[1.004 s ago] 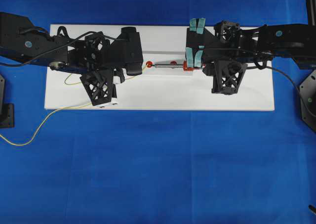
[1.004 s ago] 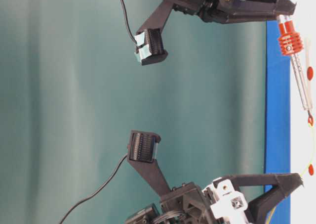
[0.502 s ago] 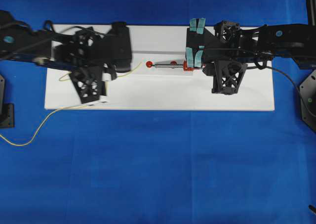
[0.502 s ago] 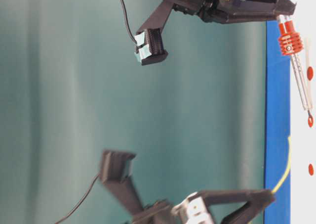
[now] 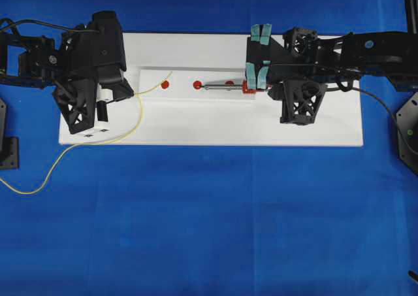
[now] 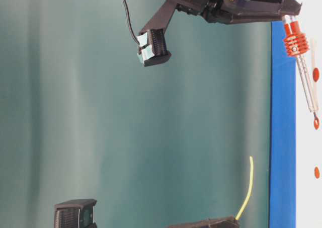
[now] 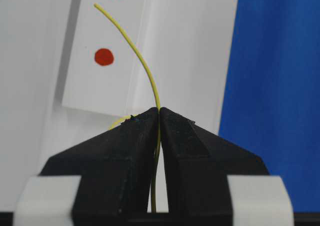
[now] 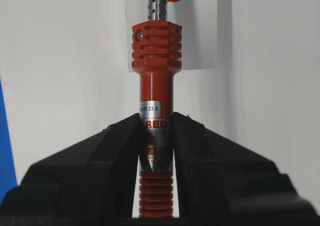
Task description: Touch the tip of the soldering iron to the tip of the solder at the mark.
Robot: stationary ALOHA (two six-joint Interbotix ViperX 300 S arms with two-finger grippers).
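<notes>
Looking down from overhead, the white board (image 5: 209, 123) lies on a blue cloth (image 5: 209, 230), with the left gripper (image 5: 124, 92) at its left end, jaws pinched on the solder (image 5: 140, 110); the fingertips themselves show at the right edge of the black arm body. This thin yellow wire curves from the grip up toward a red mark (image 5: 164, 84) and its other run trails off the board's lower left corner across the cloth. At right, the right gripper (image 5: 258, 80) clamps the soldering iron (image 5: 225, 85), whose slim metal shaft lies level along the board, its point at a second red mark (image 5: 197, 84); the handle is mostly hidden beneath the teal-padded fingers. From table level, the picture is turned on its side: the right arm is cut off at the top edge, the iron's ribbed red-orange collar (image 6: 295, 41) and perforated silver shaft are clear at the far right, and only a sliver of the left arm shows at the bottom, with a short yellow length of wire standing off it. Through the left wrist camera, the black jaws are closed tight on the wire, which arcs away over the white board past one red dot (image 7: 104, 57), its free tip ending short of another dot that the top edge cuts. Through the right wrist camera, the jaws grip the iron at its silver label band, the shaft's far end cropped away at the top.
</notes>
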